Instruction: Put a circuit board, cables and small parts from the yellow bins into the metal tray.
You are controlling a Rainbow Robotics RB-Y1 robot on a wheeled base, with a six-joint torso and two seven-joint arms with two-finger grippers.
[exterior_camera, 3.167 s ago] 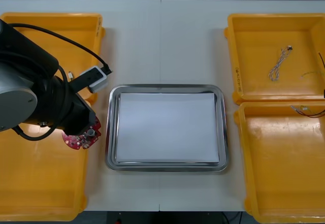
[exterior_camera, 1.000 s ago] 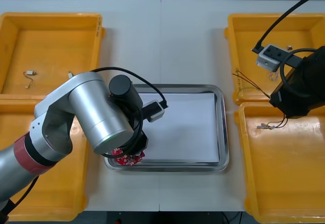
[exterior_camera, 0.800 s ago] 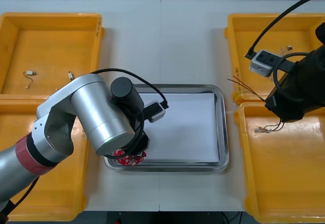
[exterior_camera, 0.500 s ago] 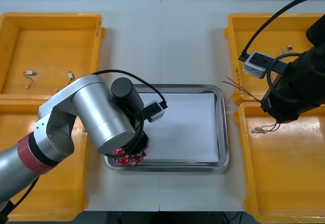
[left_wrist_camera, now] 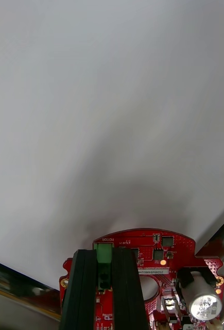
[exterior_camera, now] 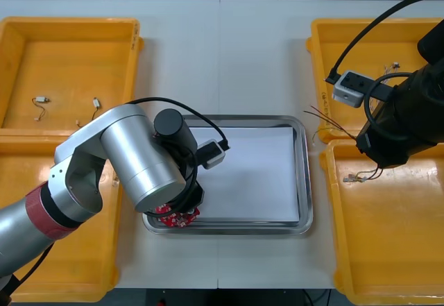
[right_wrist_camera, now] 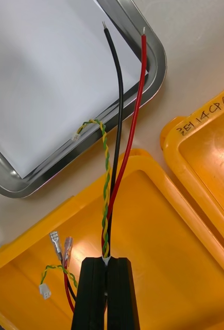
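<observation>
Our left arm [exterior_camera: 132, 160] comes in from the bench's left side with its elbow bent. It crosses the near left bin to the metal tray [exterior_camera: 304, 181], which sits mid-bench toward the near edge, between the yellow bins [exterior_camera: 69, 56]. The wrist points down at the tray's near left corner. There our left hand [left_wrist_camera: 105, 255] has its fingers pressed tight on a green connector [left_wrist_camera: 105, 276] at the edge of the round red circuit board [left_wrist_camera: 160, 255]. The board lies over that corner, partly above the white sheet [exterior_camera: 243, 167] and partly above the shiny rim; we cannot tell whether it rests on the tray.

Our right arm [exterior_camera: 406, 119] hangs over the two bins by the bench's right edge, with the wrist above the wall they share. Our right hand [right_wrist_camera: 106, 263] is clamped on a bundle of cables [right_wrist_camera: 106, 232]: one red, one black, one twisted yellow and green. The long ends run out past the near right bin's [exterior_camera: 388, 250] corner and across a bare strip of bench to the tray's right rim. The short ends dangle over that bin's floor.

From the board to the right rim, the white sheet lies open. Short cables with small connectors lie in the far left bin, well apart from both hands.
</observation>
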